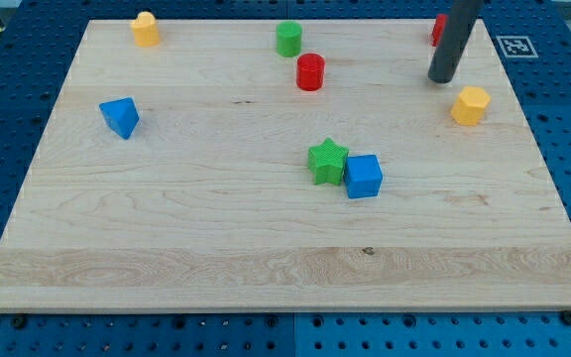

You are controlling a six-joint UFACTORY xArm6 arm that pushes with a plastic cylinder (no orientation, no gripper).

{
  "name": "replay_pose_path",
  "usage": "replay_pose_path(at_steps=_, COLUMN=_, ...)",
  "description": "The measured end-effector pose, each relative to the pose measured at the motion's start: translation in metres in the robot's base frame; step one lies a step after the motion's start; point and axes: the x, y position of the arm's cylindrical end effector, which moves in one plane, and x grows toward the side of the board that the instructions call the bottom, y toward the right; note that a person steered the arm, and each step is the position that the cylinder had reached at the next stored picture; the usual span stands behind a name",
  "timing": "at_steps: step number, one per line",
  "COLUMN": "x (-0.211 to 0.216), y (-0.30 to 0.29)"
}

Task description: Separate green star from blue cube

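Note:
The green star (pixel 327 161) lies just right of the board's middle. The blue cube (pixel 363 177) sits against its lower right side, touching it. My tip (pixel 442 78) is at the view's upper right, well above and to the right of both blocks, apart from them. It stands just up and left of a yellow block (pixel 470 105).
A red cylinder (pixel 310 72) and a green cylinder (pixel 287 39) sit near the top middle. A yellow block (pixel 145 30) is at the top left, a blue triangular block (pixel 120 117) at the left. A red block (pixel 437 30) is partly hidden behind the rod. The wooden board (pixel 167 248) lies on a blue pegboard.

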Motion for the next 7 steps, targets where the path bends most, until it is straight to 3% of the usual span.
replay_pose_path(at_steps=2, x=0.035, y=-0.022)
replay_pose_path(at_steps=5, x=0.154, y=-0.054)
replay_pose_path(at_steps=7, x=0.145, y=-0.111)
